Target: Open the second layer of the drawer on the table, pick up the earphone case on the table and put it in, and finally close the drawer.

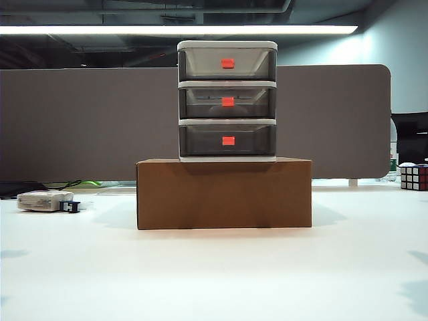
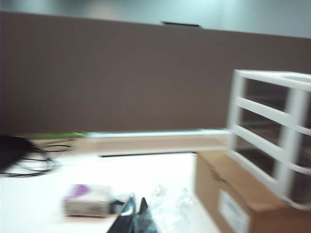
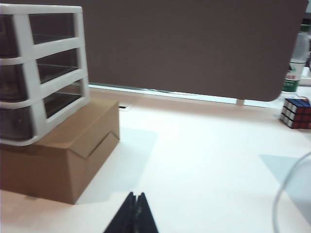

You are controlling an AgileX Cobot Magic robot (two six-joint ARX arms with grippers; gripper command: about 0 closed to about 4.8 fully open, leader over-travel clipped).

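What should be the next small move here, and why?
Probably none. All three drawers look shut, the second layer included. No earphone case lies on the table. The left gripper and right gripper are shut and empty, away from the drawer.

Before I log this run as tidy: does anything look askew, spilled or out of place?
Nothing stands out. The white-framed three-tier plastic drawer unit sits square on the brown cardboard box, all three smoky-grey drawers shut. Nothing is spilled on the white table. Both claws, left and right, are shut and empty above it.
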